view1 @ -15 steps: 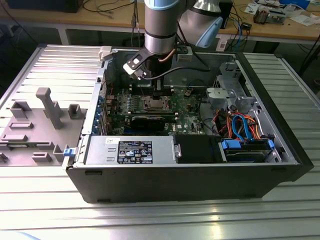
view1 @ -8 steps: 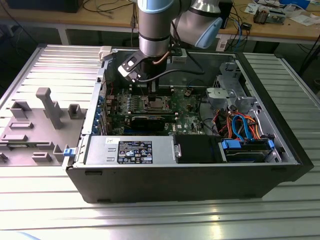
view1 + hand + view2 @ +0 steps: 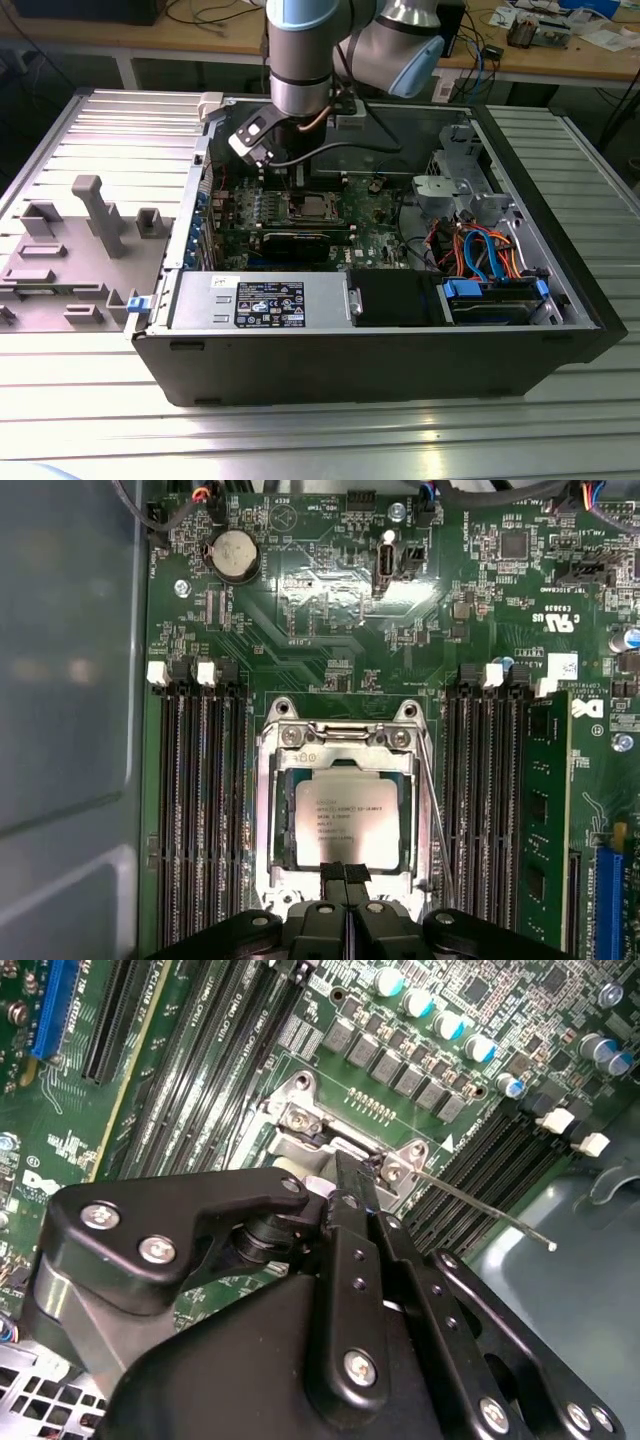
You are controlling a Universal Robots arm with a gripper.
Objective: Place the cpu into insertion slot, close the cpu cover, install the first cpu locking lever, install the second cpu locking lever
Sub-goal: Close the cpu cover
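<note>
The cpu (image 3: 350, 815), a small square chip with a silvery top, lies flat in the socket of the green motherboard (image 3: 330, 630). The cpu cover (image 3: 270, 820), a thin metal frame, lies down around it. My gripper (image 3: 346, 872) is shut, its two black fingertips pressed together at the cover's edge with nothing between them. A thin wire locking lever (image 3: 437, 820) runs along one side of the socket. In the second wrist view another lever (image 3: 480, 1210) stands out free past the socket corner, beside my gripper (image 3: 352, 1172). In the exterior view my gripper (image 3: 298, 185) hangs just above the socket (image 3: 305, 208).
Black memory slots (image 3: 200, 800) flank the socket on both sides, and a memory stick (image 3: 545, 810) stands in one. The open computer case (image 3: 560, 300) has a power supply (image 3: 260, 300), a drive cage (image 3: 495, 300) and cable bundles (image 3: 470, 245) near the board. A grey fixture (image 3: 90, 215) stands on the exterior view's left.
</note>
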